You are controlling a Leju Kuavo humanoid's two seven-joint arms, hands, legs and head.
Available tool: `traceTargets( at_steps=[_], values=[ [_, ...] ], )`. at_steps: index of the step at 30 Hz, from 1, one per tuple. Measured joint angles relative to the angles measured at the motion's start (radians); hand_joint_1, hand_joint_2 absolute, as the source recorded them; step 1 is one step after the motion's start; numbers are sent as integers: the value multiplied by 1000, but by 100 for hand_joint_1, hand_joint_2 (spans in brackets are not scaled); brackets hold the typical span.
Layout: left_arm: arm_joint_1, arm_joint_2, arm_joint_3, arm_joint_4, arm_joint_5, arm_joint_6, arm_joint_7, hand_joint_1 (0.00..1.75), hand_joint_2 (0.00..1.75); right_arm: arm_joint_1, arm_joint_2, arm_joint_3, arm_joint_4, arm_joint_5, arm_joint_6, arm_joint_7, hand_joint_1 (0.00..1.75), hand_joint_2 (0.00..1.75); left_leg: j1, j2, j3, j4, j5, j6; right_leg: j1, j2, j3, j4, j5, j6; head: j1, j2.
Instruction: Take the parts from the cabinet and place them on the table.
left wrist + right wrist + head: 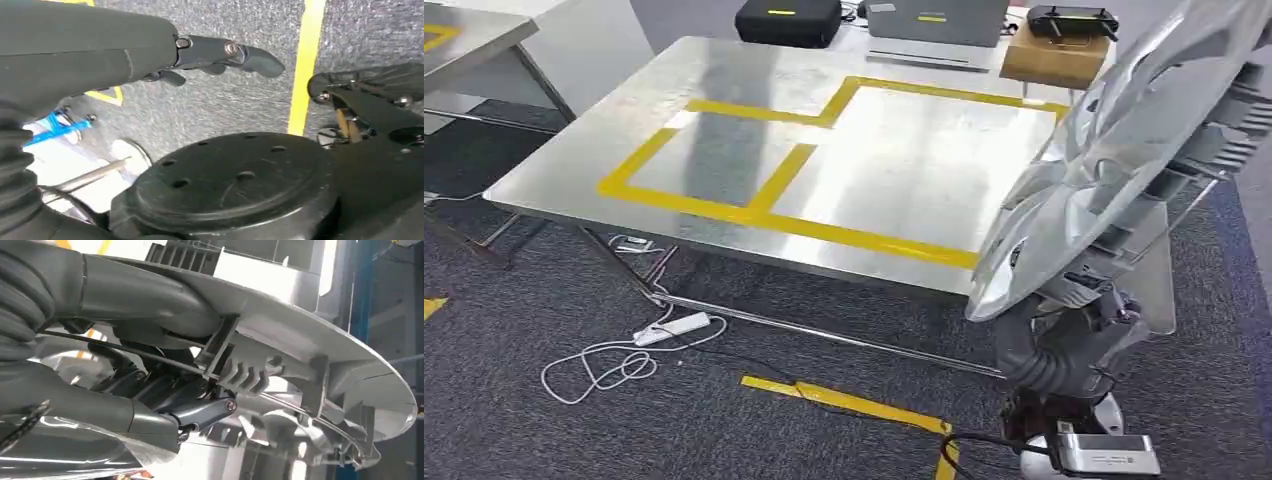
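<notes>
One silver part (1114,140), a broad curved shell (ribbed underneath), gripped by the right hand (165,390) beside one of two steel tables (754,90). Left hand (220,52) apparently empty, fingers extended.

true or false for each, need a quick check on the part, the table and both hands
1. The right hand holds a large silver moulded part. True.
2. The part already lies flat on the steel table. False: it is held tilted at the table's right side.
3. Yellow tape marks boxes on the tabletop. True.
4. The left hand grips a second part. False: it holds nothing, over the grey carpet.
5. A white power strip sits on the tabletop. False: it lies on the floor under the table.
</notes>
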Motion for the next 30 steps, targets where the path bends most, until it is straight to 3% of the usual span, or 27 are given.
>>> traceTargets(
  at_steps=[1,3,4,5,6,7,8,9,10,11,12,14,15,16,17,19,20,21,22,24,25,26,27,29,30],
  values=[
    [1,0,-7,0,-2,-5,0,0,175,-3,5,0,4,3,-1,1,175,175,0,1,-13,33,-19,-7,-1,-1,5,-2,-3,-5,-8,0],
    [2,7,-11,0,-3,-7,-1,0,175,-8,11,0,12,5,-2,2,175,175,4,3,-84,176,-80,-16,0,-4,10,-2,-8,-13,-8,0],
    [2,9,-13,0,-3,-10,-3,0,175,-9,13,0,17,5,-2,2,175,175,4,3,-123,249,-99,-19,0,-6,14,-2,-12,-16,-8,0],
    [1,11,-14,0,3,-10,-18,0,175,-9,14,0,22,8,-2,2,175,175,4,3,-143,286,-101,-21,0,-5,18,-2,-16,-17,-9,0],
    [4,11,-18,0,27,-3,-61,0,175,-7,17,0,25,17,-5,2,175,175,4,3,-140,278,-79,-20,0,-1,25,-2,-20,-16,-9,0],
    [9,-4,-19,0,72,15,-152,0,175,0,19,0,27,36,-13,2,175,175,4,3,-123,234,-34,-17,0,3,33,-2,-26,-14,-9,0],
    [17,-21,-11,0,126,48,-270,0,175,19,20,-3,22,57,-22,-1,175,175,5,3,-95,164,20,-13,0,7,42,-2,-32,-11,-11,0],
    [15,-56,12,0,197,109,-425,0,175,54,20,-11,2,81,-31,-12,175,175,4,3,-66,81,73,-6,0,6,52,-2,-41,-3,-11,0],
    [4,-82,36,0,238,156,-511,0,175,89,20,-18,-14,91,-36,-22,175,175,-1,-1,-55,69,59,0,0,-1,43,-5,-46,4,-8,0],
    [-5,-106,56,1,259,201,-581,0,175,105,20,-23,-29,91,-37,-33,175,175,-5,-1,-48,50,59,5,4,-1,52,0,-50,11,-8,0],
    [-13,-123,71,1,267,230,-592,0,175,108,20,-24,-35,87,-37,-35,175,175,-6,0,-44,37,42,13,3,0,46,0,-47,15,-9,0],
    [-22,-147,88,3,275,256,-539,0,175,116,20,-32,-42,76,-37,-34,175,175,-4,1,-41,14,22,25,5,0,37,-2,-47,24,-8,0],
    [-23,-158,97,3,277,277,-519,0,175,121,20,-36,-48,69,-38,-32,175,175,6,1,-34,3,25,30,5,0,26,-1,-59,29,-6,0],
    [-23,-166,104,3,280,303,-496,0,175,121,19,-39,-51,63,-38,-30,175,175,5,2,-30,0,24,32,6,0,18,25,-74,31,-3,0],
    [-26,-169,111,3,281,333,-474,0,175,118,19,-38,-53,56,-38,-28,175,175,4,2,-30,0,23,38,6,2,-12,85,-104,31,0,0],
    [-31,-177,127,3,283,378,-435,0,175,116,12,-43,-56,41,-38,-21,175,175,-1,1,-26,-1,5,49,6,2,-107,256,-156,32,-1,0],
    [-30,-180,131,3,283,395,-418,0,175,114,8,-47,-57,33,-38,-16,175,175,-2,0,-20,-1,0,52,6,2,-145,312,-157,32,-1,0],
    [-29,-184,134,3,280,422,-398,0,175,114,3,-50,-58,26,-38,-10,175,175,-4,1,-10,-1,-5,52,6,2,-157,316,-133,32,0,0],
    [-29,-191,139,3,268,469,-374,0,175,114,-4,-54,-63,19,-38,-4,175,175,-5,0,4,-1,-12,52,7,2,-147,278,-86,31,-1,0],
    [-29,-200,142,3,259,528,-356,0,175,114,-10,-56,-76,17,-38,1,175,175,-5,0,34,-1,-29,48,7,1,-86,114,29,26,0,0],
    [-29,-201,143,3,257,536,-352,0,175,113,-13,-56,-81,17,-38,1,175,175,-5,1,41,-2,-38,43,10,-1,-63,75,31,24,-1,0],
    [-31,-201,145,3,256,544,-346,0,175,110,-15,-56,-85,18,-38,1,175,175,-11,0,41,3,-43,36,15,-1,-45,47,17,22,1,0],
    [-31,-201,145,3,250,558,-336,0,175,104,-15,-56,-92,18,-37,2,175,175,-11,3,38,6,-39,30,15,0,-24,25,-5,12,5,0],
    [-32,-202,145,3,227,615,-280,0,175,103,-23,-56,-103,14,-37,9,175,175,-9,6,41,-1,-36,26,17,4,-27,26,-3,8,4,0],
    [-35,-201,145,3,219,635,-262,0,175,100,-24,-56,-108,11,-37,13,175,175,-12,5,43,2,-47,19,8,4,-17,15,-3,5,2,0]
  ],
)
